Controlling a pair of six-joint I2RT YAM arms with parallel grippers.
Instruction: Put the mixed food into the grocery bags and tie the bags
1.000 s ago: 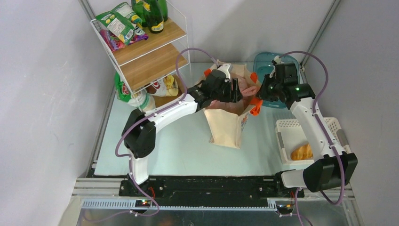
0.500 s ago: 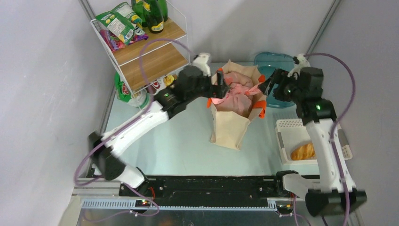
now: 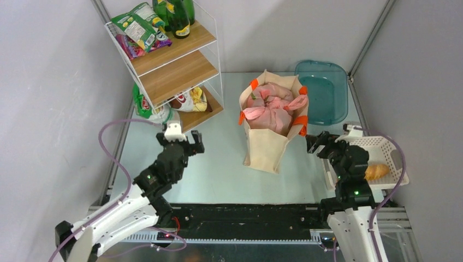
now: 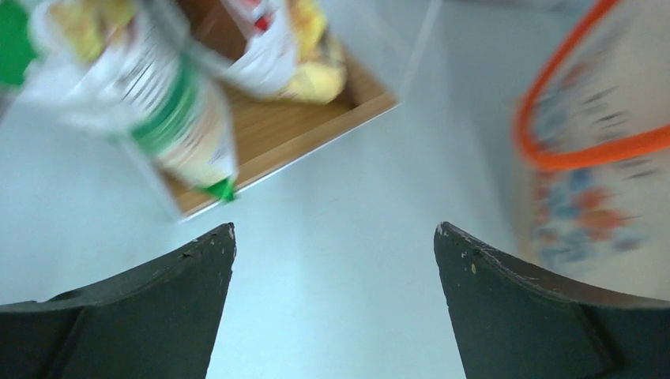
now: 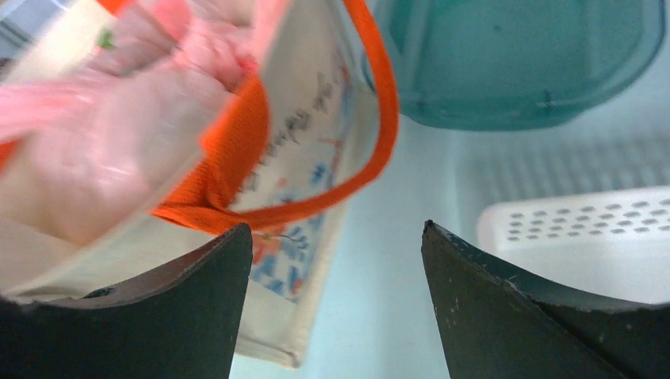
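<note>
Pink plastic bag (image 3: 271, 106) sits inside the beige tote (image 3: 267, 148), centre of the top view, a little above the middle. Its top looks gathered into a knot; I cannot make out what is inside it. The tote stands upright on the worktop (image 3: 218, 164) with its mouth open, and its orange handles (image 3: 301, 123) hang loose over the rim, untied.

One bread roll (image 3: 377, 171) lies in the white basket (image 3: 385, 147) at the right edge, partly behind the right arm. The teal tray (image 3: 323, 87) sits at upper right, just beside the tote.

Right end effector (image 3: 322, 143) hovers between tote and basket, near the tote's lower right corner and clear of it. In its wrist view the fingers (image 5: 506, 316) are spread wide with nothing between them; the end effector (image 5: 336, 229) looks at the blurred tote and pink bag at upper left, with the tray at the top and the basket at lower right.

Left end effector (image 3: 181, 143) hangs over bare worktop at lower left, well apart from the tote. It is released too, with nothing between the wide-set fingers (image 4: 158, 308). Its wrist view shows the shelf rack's (image 3: 174, 60) bottom board and snack packets (image 4: 182, 118) at upper left, and the tote's side at the right edge.

Green bottles (image 3: 177, 19) stand on the rack's top shelf, upper left.
</note>
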